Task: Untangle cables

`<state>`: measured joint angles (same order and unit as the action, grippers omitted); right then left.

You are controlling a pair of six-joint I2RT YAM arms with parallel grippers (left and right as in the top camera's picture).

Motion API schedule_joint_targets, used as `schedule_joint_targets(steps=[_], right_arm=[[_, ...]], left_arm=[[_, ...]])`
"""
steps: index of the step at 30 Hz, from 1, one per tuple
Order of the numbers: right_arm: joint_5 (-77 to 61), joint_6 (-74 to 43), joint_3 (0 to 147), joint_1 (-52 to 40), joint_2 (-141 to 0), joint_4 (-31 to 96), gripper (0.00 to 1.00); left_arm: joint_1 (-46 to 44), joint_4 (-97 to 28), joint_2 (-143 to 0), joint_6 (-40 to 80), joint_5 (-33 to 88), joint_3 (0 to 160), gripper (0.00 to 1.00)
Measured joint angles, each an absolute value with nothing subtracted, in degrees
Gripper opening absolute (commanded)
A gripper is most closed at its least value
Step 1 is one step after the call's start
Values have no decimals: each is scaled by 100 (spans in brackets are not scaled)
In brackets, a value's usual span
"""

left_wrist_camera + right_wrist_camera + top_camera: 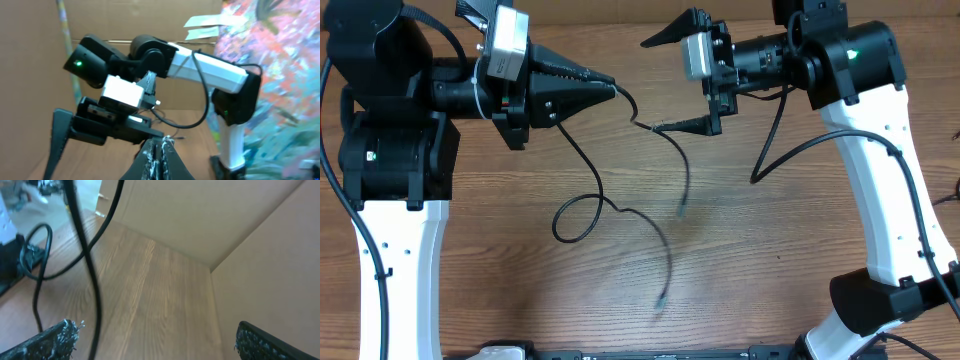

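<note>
One thin black cable hangs above the wooden table. One part (638, 122) runs from the tips of my left gripper (613, 86), which is shut on it, past the lower finger of my right gripper (650, 86) and down to a loose end (681, 210). The other part hangs in a loop and trails to an end (661, 298). In the left wrist view the left gripper (161, 145) is pinched shut, with thin cable (174, 137) at its tip. The right gripper (160, 340) is wide open. A black cable (91, 275) crosses just inside its left finger (52, 341).
The right arm's own thicker black cable (775, 135) hangs in front of its white link (880, 200). The left arm's body (390, 130) fills the left side. Cardboard walls (200, 215) stand behind the table.
</note>
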<state>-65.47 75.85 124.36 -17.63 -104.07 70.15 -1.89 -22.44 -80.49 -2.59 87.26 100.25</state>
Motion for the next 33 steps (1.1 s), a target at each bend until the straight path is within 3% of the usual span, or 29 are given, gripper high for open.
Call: schedule_joint_targets(steps=[8, 15, 33], right_arm=[[-6560, 5913, 12431, -1887, -10589, 6445, 100], [-6530, 5363, 12433, -2272, -10593, 6211, 100], [-5767, 4869, 12433, -2458, -10604, 5531, 100]], left_arm=[[-228, -2248, -8318, -620, 8197, 10025, 5], [-333, -1962, -8534, -749, 8086, 10025, 4], [-340, 1468, -8569, 1199, 8075, 10022, 4]])
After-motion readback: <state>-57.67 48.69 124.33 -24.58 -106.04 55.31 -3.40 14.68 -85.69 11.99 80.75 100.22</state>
